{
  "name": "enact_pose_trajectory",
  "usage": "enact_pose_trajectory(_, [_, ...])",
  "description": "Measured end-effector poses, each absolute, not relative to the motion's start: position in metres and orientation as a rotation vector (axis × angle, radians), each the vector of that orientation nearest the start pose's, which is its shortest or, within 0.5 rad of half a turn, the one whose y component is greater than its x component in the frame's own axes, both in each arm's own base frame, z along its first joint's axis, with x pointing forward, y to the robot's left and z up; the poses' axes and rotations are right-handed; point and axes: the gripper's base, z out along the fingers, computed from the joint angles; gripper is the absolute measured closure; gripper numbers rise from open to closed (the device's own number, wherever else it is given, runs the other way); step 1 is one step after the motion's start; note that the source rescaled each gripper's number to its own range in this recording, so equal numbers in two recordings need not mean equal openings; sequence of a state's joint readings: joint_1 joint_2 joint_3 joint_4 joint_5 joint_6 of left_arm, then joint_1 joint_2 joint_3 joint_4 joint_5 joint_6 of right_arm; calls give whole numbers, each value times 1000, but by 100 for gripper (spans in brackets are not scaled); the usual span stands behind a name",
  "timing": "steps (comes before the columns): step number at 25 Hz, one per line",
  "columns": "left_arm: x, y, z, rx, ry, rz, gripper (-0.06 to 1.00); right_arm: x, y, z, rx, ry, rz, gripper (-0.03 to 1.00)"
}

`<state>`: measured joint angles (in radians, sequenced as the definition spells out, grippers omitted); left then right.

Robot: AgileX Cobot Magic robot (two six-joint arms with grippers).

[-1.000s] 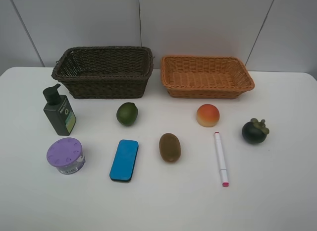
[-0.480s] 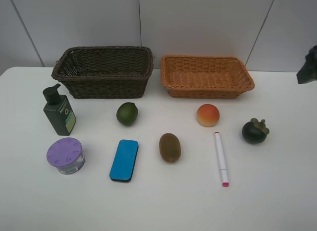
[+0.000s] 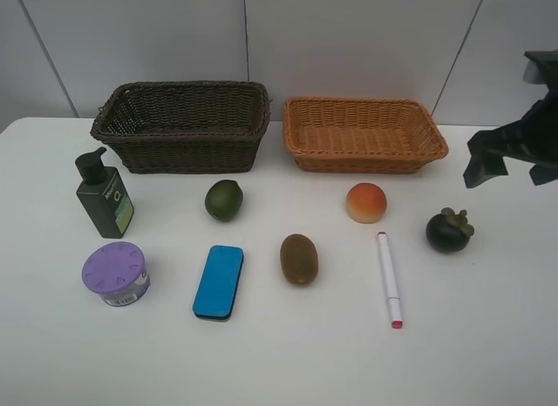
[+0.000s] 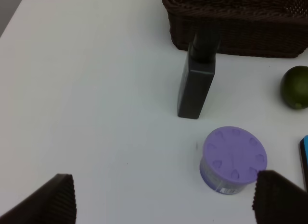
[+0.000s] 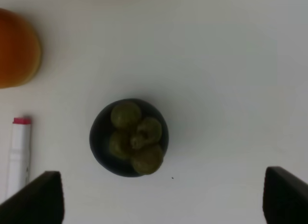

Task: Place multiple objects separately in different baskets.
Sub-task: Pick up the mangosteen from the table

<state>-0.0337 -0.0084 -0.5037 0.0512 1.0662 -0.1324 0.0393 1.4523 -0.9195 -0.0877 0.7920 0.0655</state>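
Left side: my left gripper (image 4: 168,200) stood spread wide with nothing in it, above bare table (image 4: 86,89). The purple-lidded tub (image 4: 233,159) and the upright pump bottle (image 4: 196,80) sat just beyond. The dark basket (image 3: 181,153) behind them held nothing. Moving rightward: blue eraser (image 3: 218,281), lime (image 3: 223,199) and kiwi (image 3: 299,259), all loose on the table. The light orange basket (image 3: 366,160) was likewise bare inside, with the peach (image 3: 366,202) in front of it and the marker (image 3: 388,278) lying nearby. Far right: my right gripper (image 5: 159,197) hung over the mangosteen (image 5: 129,137), jaws at full spread, gripping nothing, fruit a little off centre between the tips. Judged this the pick in hand. To do it well: centre first, drop straight, straddle the round body below the leafy cap, close gently since it would likely roll, and stay clear of the marker.
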Motion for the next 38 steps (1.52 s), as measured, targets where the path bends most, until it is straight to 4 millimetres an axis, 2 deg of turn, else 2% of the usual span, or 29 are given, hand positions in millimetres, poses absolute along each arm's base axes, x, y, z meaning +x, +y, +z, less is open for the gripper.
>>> enact_pose_trajectory(7, [-7,4,278,-103,2034,-43,-3,290,7,196,-43,2878,-56,-3])
enact_pose_trajectory(14, [-7,4,278,-103,2034,-43,-3,301,10,164,-73,2954,-31,-3])
enact_pose_trajectory(24, [-7,4,278,-103,2034,-43,-3,305,12,137,-61,3018,4,-3])
enact_pose_trajectory(29, [-7,4,278,-103,2034,-43,-3,306,12,132,-77,3027,3,-3])
enact_pose_trajectory(33, [-7,4,278,-103,2034,-43,-3,306,12,131,-85,3031,2,4])
enact_pose_trajectory(38, [-7,4,278,-103,2034,-43,-3,306,12,131,-86,3029,2,21])
